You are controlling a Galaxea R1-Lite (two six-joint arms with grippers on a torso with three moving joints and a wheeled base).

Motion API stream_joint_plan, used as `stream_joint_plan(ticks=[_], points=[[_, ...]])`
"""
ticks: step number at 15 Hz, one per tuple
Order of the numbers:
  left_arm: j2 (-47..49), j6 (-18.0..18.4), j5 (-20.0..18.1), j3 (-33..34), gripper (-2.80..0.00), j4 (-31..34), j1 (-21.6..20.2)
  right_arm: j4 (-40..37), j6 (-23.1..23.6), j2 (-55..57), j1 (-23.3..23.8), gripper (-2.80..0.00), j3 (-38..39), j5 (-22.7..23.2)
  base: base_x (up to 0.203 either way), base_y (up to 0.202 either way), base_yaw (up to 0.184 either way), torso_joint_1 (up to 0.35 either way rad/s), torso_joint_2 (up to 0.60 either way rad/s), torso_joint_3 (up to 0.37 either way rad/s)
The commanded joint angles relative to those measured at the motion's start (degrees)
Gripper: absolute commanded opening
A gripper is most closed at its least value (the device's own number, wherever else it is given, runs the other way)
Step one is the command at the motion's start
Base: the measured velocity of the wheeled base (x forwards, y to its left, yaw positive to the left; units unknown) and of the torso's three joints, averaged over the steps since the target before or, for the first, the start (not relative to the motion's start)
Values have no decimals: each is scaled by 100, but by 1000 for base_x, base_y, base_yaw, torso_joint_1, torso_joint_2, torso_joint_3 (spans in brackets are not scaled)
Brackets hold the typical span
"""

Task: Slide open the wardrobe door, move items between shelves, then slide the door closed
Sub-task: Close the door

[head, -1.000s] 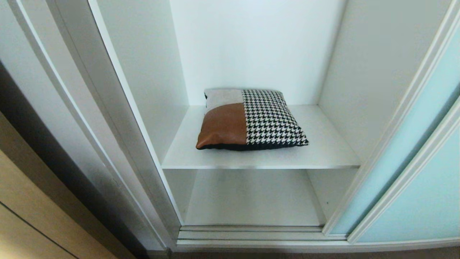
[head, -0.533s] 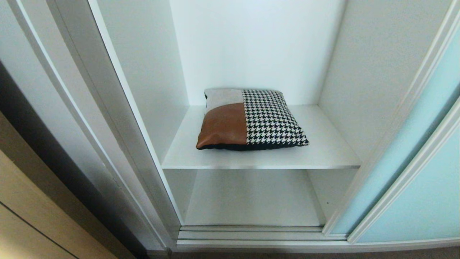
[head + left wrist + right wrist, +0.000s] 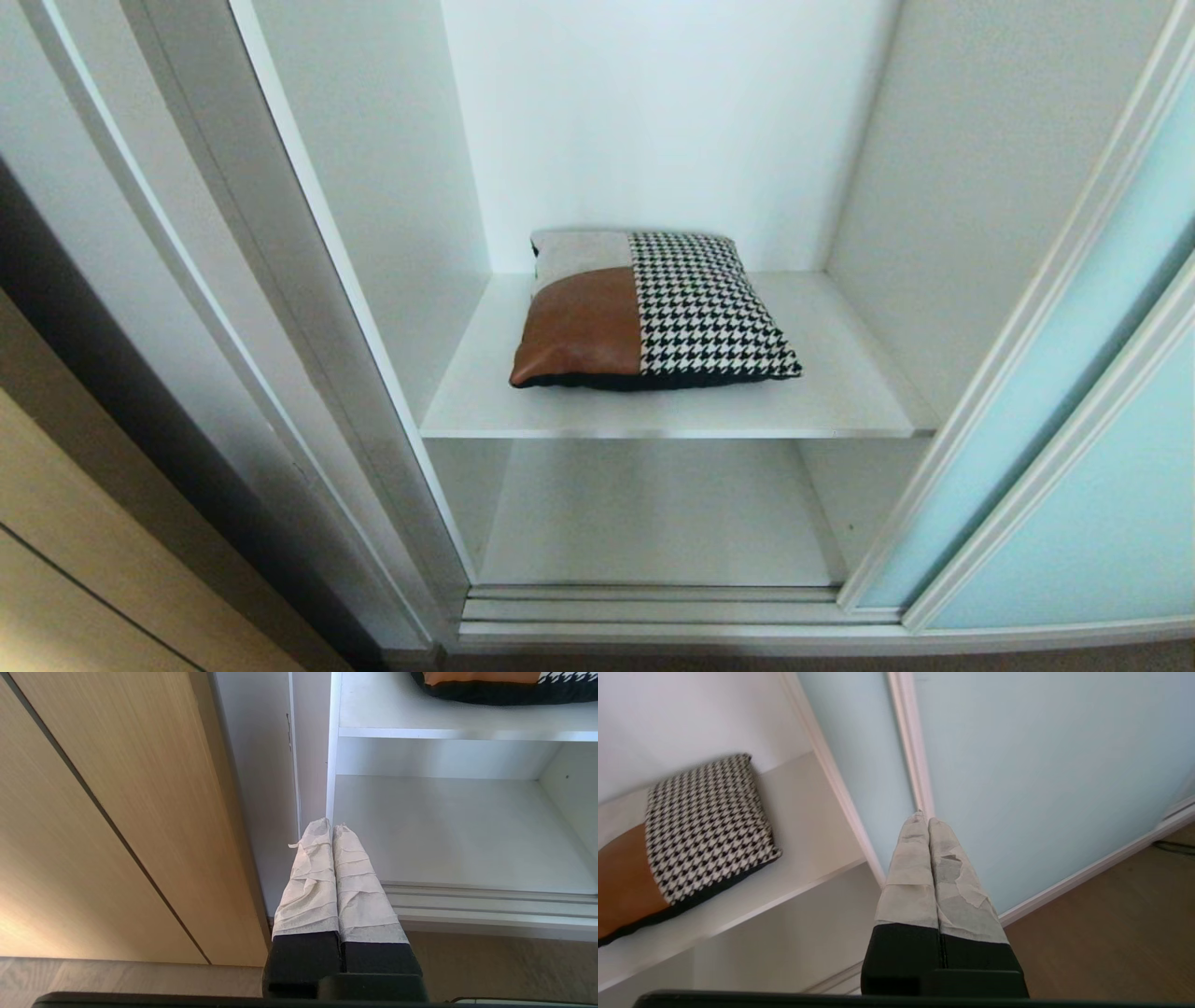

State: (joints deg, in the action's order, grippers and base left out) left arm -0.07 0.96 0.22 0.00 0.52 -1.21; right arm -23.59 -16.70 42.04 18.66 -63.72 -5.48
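1. Head view: wardrobe open, sliding door (image 3: 1074, 467) pushed off to the right, pale blue glass in a thin white frame. Cushion (image 3: 649, 313) flat on the upper shelf (image 3: 840, 401), set toward the back wall, brown patch at front left, houndstooth half on the right, grey patch behind the brown. Lower shelf (image 3: 653, 523) bare beneath it. Door track (image 3: 653, 605) along the bottom edge. Wood-grain panel (image 3: 84, 579) at far left. No arm or gripper in sight here.

2. Left wrist view: left gripper (image 3: 332, 828) low before the wardrobe's left edge, fingers (image 3: 308, 882) wrapped in white tape and pressed together, nothing between them. Tips near the front left corner of the lower shelf (image 3: 458, 830), not visibly touching. Cushion (image 3: 504, 686) well apart from the jaws, on the upper shelf (image 3: 420, 716), only its front edge showing. Wood-grain panel (image 3: 117, 812) beside the gripper; floor (image 3: 490, 966) below.

3. Right wrist view: right gripper (image 3: 923, 820) in front of the sliding door (image 3: 1041, 765), fingers (image 3: 908, 877) taped and closed flat against each other, holding nothing. Tips at the white frame strip (image 3: 913, 746) between two glass panes; contact cannot be told. Cushion (image 3: 691, 835) off to one side on the upper shelf (image 3: 808, 826), apart from the jaws. Wooden floor (image 3: 1111, 933) beneath the door.
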Motion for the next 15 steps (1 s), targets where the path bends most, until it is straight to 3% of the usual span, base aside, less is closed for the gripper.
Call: stream_joint_plan(ticks=[1,8,11,15], points=[[16,3,4,9,-280,0,-2,-9,69,527,1123,-280,-100,1201,0,0,0,0,0,0],[16,1,4,9,-280,0,-2,503,148,1723,3595,-280,136,4791,0,0,0,0,0,0],[16,1,4,9,-280,0,-2,1195,159,2252,4392,-280,187,5729,0,0,0,0,0,0],[16,1,4,9,-280,0,-2,1295,107,2706,4656,-280,-15,6336,0,0,0,0,0,0]])
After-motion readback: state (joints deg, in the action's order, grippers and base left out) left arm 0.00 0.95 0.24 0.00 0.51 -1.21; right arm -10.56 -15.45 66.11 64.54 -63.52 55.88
